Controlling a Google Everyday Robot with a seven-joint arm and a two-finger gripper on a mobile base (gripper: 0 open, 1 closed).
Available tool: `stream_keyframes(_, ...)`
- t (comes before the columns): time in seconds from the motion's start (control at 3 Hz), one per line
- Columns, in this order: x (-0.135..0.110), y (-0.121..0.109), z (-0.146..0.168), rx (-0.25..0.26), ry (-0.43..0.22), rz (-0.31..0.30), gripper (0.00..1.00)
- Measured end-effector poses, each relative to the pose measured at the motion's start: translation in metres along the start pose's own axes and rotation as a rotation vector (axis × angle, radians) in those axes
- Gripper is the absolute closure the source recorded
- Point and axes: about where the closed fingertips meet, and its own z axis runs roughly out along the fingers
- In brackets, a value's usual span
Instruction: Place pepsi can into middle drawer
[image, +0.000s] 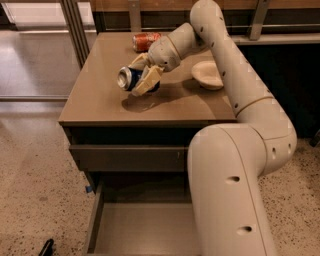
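My claw (142, 80) was clenched around the pepsi can (127, 78), holding it tipped on its side over the cabinet top (95, 100). The middle drawer (142, 232) stood open far below it.

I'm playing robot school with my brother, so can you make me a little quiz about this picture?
1. True or false: the gripper holds the pepsi can over the cabinet top.
2. The middle drawer is: A) shut B) pulled open C) lying on the floor
3. Fill in: the orange-red can lies on its ____.
Key: 1 true; 2 B; 3 side.
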Motion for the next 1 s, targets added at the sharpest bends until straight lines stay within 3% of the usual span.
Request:
stream_keyframes(0.33,-0.029,0.023,-0.041,0.110,-0.012,0.024,1.00)
stream_keyframes(0.67,-0.071,0.054,-0.081,0.261,0.004,0.017,1.00)
stream_keyframes(1.0,-0.098,0.084,-0.097,0.393,0.007,-0.003,1.00)
